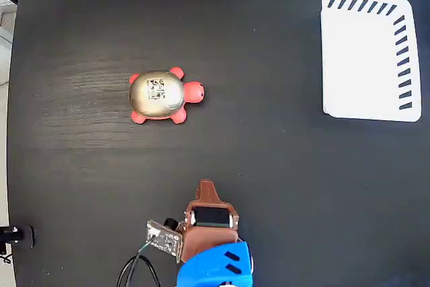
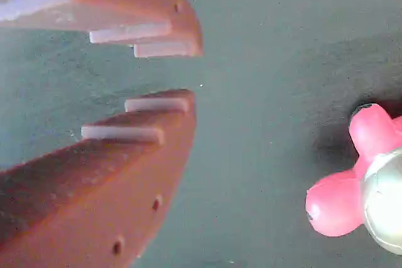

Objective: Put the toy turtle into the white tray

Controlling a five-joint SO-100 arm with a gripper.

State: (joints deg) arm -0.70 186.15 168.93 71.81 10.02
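The toy turtle (image 1: 158, 95), gold-shelled with a black-and-white square mark and red-orange head and feet, lies on the dark table left of centre in the fixed view, head pointing right. My gripper (image 1: 205, 185) hangs at the bottom centre, well below the turtle and apart from it. The white tray (image 1: 366, 58), with dark slanted stripes along its top and right edges, lies at the upper right. In the wrist view the gripper (image 2: 191, 73) shows two brown jaws a small gap apart, nothing between them. The turtle (image 2: 339, 208) peeks in at the lower right edge of that view.
The table (image 1: 269, 166) is a dark wood-grain surface; its left edge runs down the left side of the fixed view. A small circuit board with cables (image 1: 163, 236) hangs beside the arm's blue body (image 1: 215, 267).
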